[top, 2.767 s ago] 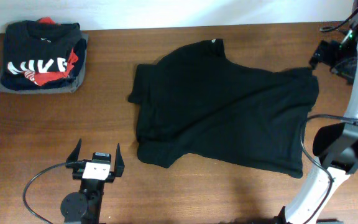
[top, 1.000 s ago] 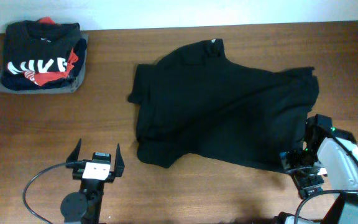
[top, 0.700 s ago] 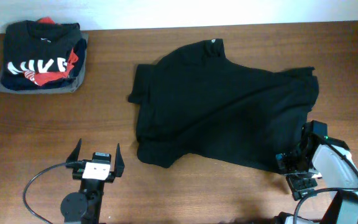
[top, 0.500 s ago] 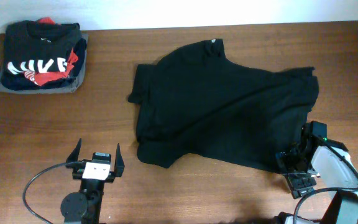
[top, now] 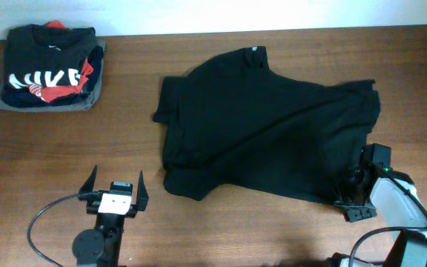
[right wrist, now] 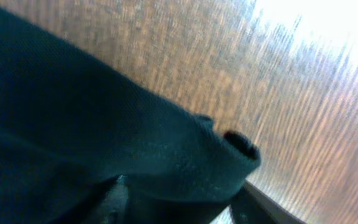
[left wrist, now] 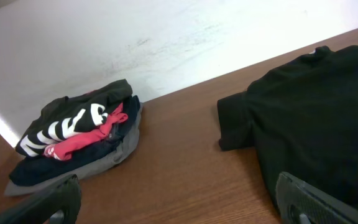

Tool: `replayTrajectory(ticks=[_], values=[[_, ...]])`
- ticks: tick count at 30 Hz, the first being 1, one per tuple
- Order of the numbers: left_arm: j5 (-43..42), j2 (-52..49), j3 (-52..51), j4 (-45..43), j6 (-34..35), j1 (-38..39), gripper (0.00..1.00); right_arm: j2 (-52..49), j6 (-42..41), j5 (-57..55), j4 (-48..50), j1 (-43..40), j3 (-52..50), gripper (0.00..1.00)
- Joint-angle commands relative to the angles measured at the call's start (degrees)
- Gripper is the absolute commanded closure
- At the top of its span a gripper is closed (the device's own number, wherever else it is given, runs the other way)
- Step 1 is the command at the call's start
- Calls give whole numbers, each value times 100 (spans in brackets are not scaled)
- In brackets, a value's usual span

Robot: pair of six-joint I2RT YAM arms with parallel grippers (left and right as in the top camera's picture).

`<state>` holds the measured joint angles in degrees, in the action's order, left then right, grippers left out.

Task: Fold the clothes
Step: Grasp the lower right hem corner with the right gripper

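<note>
1. Brown wooden table (top: 221,230) against a pale wall (top: 199,15); the clothes (top: 265,126), one plain black shirt, lie spread loosely from the centre toward 3 o'clock, wrinkled and not yet folded.
2. Its collar points to 12 o'clock. The small pale neck label (top: 256,50) there is too small for me to read.
3. At the shirt's 4 o'clock corner I have the right gripper (top: 356,194) low on the hem. I judge this is for lifting that corner into a first fold. The wrist view shows the hem bunched at the fingers, but I cannot tell whether the jaws have pinched it.
4. At 7 o'clock the left gripper (top: 116,178) waits well apart from the cloth, fingers spread wide and holding nothing.
5. At 10 o'clock sits a folded pile (top: 49,68), presumably finished work: a black top with red print and big white letters that seem to read NIKE, over a grey garment.
</note>
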<state>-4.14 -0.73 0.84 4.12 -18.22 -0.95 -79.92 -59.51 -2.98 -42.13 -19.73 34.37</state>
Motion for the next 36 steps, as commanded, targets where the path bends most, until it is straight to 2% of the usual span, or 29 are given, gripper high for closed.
replayTrajectory(ticks=[1,2,6,22,36], values=[[-61,33,-35,4,61,-33,1,-114,-101,-372,-90,-17,-164,67],[-61,33,-35,4,61,-35,1,-111,-101,-374,-90,-17,-164,72],[-61,33,-35,7,61,-35,1,-111,-103,-546,-90,-20,-146,79],[-61,33,-35,7,61,-35,1,-111,-98,-494,-160,-22,-17,76],[-61,33,-35,7,61,-35,1,-111,-76,-411,-214,-22,17,76]])
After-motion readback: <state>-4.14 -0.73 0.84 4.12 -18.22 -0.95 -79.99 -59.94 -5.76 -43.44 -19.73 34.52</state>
